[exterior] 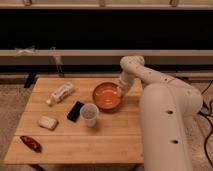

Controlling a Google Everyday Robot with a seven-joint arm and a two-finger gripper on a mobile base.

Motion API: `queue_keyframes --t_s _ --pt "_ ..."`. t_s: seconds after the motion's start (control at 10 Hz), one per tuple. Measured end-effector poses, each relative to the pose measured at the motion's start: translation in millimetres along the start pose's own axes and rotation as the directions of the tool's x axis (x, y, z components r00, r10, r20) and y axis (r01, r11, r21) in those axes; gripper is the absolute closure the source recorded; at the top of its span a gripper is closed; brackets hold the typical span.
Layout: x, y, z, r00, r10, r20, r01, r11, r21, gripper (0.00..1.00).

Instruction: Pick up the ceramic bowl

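Observation:
The ceramic bowl (pixel 105 95) is round, shallow and orange-red, and sits on the wooden table (pixel 75 145) right of centre toward the back. My gripper (pixel 120 92) reaches down from the white arm (pixel 150 80) and is at the bowl's right rim, touching or just over it. The arm's wrist is above the gripper's tip. The small white cup (pixel 89 114) stands just in front of the bowl, to its left.
A black phone (pixel 75 111) lies left of the cup. A white bottle (pixel 61 93) lies on its side at the back left. A pale packet (pixel 48 122) and a red-brown item (pixel 31 143) lie at the front left. My white body (pixel 165 130) stands along the table's right edge.

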Motion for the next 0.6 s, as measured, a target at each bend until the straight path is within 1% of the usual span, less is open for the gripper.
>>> queue_keyframes --t_s 0.1,0.2,0.3,0.5,0.6 --pt "4 1 -15 0.999 0.017 0.035 -0.017 1.000 -0.012 1.00" --pt "7 1 -23 0.998 0.034 0.058 -0.033 0.999 -0.021 1.00" --pt "9 -1 -33 0.994 0.055 0.091 -0.052 0.998 -0.027 1.00" --pt "18 -2 -55 0.987 0.101 0.129 -0.097 0.995 -0.039 1.00" --pt "21 -2 -62 0.984 0.114 0.138 -0.110 0.993 -0.040 1.00"
